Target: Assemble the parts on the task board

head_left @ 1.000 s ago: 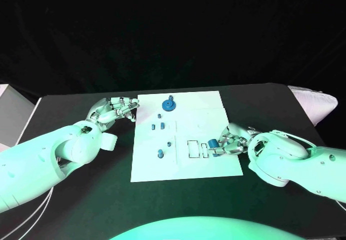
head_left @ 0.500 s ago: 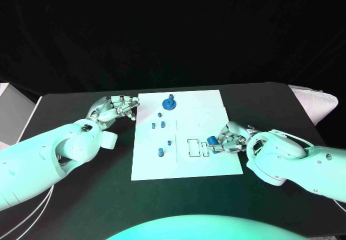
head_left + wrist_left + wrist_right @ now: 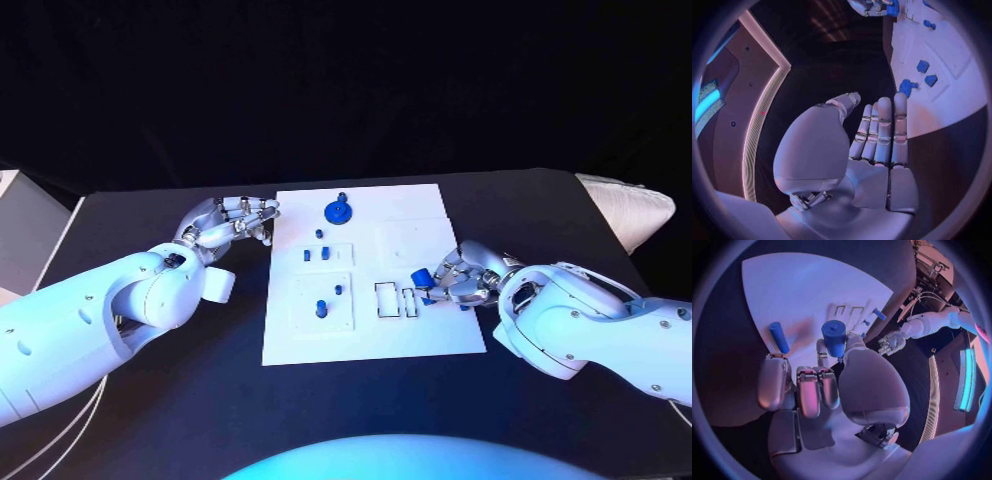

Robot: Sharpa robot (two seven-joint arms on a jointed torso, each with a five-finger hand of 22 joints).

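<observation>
The flat white task board [image 3: 368, 275] lies in the middle of the black table [image 3: 577, 215], its long sides running away from the robot. The right hand [image 3: 459, 280] sits at the board's right edge, about midway along it, and pinches a short blue cylinder part [image 3: 834, 336] between thumb and fingers while the other fingers curl below it. Held upright at the fingertips like this, the part looks ready to be lowered into one of the small rectangular slots [image 3: 388, 298] just beside the hand, so I judge this to be an insertion step in progress.

A second, slimmer blue peg [image 3: 779, 336] lies on the board near the right hand, probably waiting its turn. The round blue gear-like part [image 3: 338, 210] stands near the board's far edge, and several small blue pieces [image 3: 327, 251] sit in the left half of the board.

The left hand [image 3: 231, 222] rests off the board's far left corner, fingers straight and together, holding nothing; it seems parked there to keep out of the way.
</observation>
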